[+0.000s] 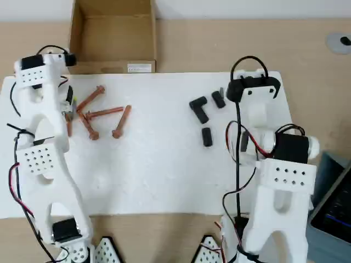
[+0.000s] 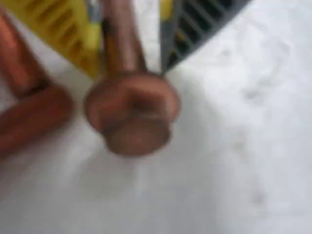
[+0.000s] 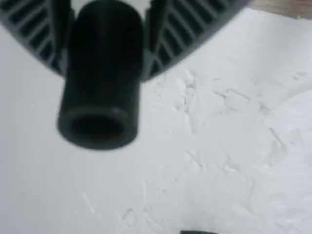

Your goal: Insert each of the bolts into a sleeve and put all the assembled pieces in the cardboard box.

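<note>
Up close, noted left gripper (image 2: 131, 68) clamped on a copper bolt (image 2: 130, 109): yellow finger (image 2: 63, 34) on one side of the shank, dark finger (image 2: 195, 24) on the other, flanged head out past the tips and low over the white mat (image 2: 234, 161). Logged a second bolt (image 2: 29, 114) lying just beside the held head; touching or apart, cannot tell. Likewise logged right gripper (image 3: 106, 73) pinched shut on a black sleeve (image 3: 100, 87), ribbed fingers (image 3: 185, 34) on both flanks, open bore turned toward the wrist camera, mat below.

Gained from the wrist views: grip detail, head and bore at close range. Gained from the high view: the layout.

- Counted four loose bolts (image 1: 104, 113) fanned out on the mat just beside the left gripper, some touching at the shanks.
- Spotted loose sleeves (image 1: 207, 136) grouped near the right arm (image 1: 285, 175), well apart from the bolts.
- Marked a wide stretch of white mat between the two groups.
- Placed the cardboard box (image 1: 77, 38) on the wooden desk (image 1: 219, 44), open at the top, just beyond the mat's far edge, on the left arm's side, nearer the bolts than the sleeves.
- Found the left arm (image 1: 44, 164) along the mat's left edge, the right arm close to its right edge.
</note>
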### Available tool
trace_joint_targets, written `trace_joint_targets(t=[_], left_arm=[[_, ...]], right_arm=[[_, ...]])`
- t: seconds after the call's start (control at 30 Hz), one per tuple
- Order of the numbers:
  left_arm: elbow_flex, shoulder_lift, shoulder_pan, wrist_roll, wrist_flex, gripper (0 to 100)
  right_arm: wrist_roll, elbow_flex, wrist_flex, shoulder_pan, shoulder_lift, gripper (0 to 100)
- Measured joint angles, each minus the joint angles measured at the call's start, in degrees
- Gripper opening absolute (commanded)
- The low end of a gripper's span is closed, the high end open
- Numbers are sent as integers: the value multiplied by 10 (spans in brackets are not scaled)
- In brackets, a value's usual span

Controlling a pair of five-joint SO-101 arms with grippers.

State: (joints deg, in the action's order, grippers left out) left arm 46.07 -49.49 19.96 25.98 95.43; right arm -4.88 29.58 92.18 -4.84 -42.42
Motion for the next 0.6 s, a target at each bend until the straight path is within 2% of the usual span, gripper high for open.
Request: trace_joint_targets(t=[0.4,0.53,0.6], left_arm=[[9,-20,9,1,-14,88],[17,-36,9,0,-14,0],[18,-40,7,-1,-13,6]], right_arm=[[0,0,0,0,0,12],[0,0,0,0,0,12],[0,0,0,0,0,12]])
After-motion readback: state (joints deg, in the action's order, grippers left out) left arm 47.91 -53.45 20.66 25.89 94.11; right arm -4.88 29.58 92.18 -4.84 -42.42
